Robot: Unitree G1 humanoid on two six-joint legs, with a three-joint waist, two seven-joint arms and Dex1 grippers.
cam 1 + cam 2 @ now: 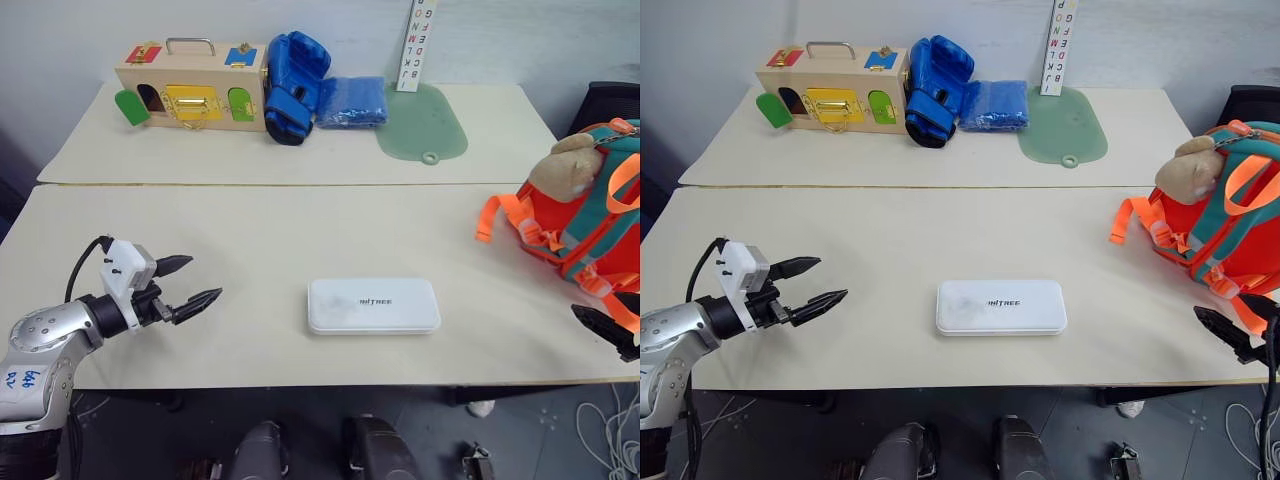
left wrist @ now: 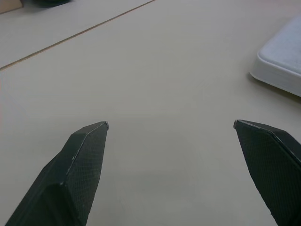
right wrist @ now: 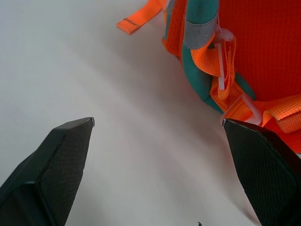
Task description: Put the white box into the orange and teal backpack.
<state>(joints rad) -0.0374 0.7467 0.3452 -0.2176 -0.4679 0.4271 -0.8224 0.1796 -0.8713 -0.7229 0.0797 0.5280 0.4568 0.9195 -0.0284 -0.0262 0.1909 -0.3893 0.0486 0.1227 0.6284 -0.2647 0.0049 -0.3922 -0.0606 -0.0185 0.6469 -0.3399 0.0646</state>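
Note:
The white box (image 1: 373, 305) lies flat near the front edge of the near table, at its middle; a corner of this white box (image 2: 282, 61) also shows in the left wrist view. My left gripper (image 1: 200, 280) hovers to the left of it, open and empty, pointing toward it. The orange and teal backpack (image 1: 590, 215) stands at the table's right end with a tan plush animal (image 1: 565, 165) on top and orange straps trailing. My right gripper (image 3: 157, 122) is open and empty just in front of the backpack (image 3: 254, 47), one black finger (image 1: 600, 325) showing by the table's front right edge.
On the far table stand a wooden box with coloured latches (image 1: 190, 90), a blue boxing glove (image 1: 293, 85), a blue packet (image 1: 352, 100), a green mat (image 1: 422, 125) and a lettered strip (image 1: 416, 45). A black chair (image 1: 610, 100) is behind the backpack.

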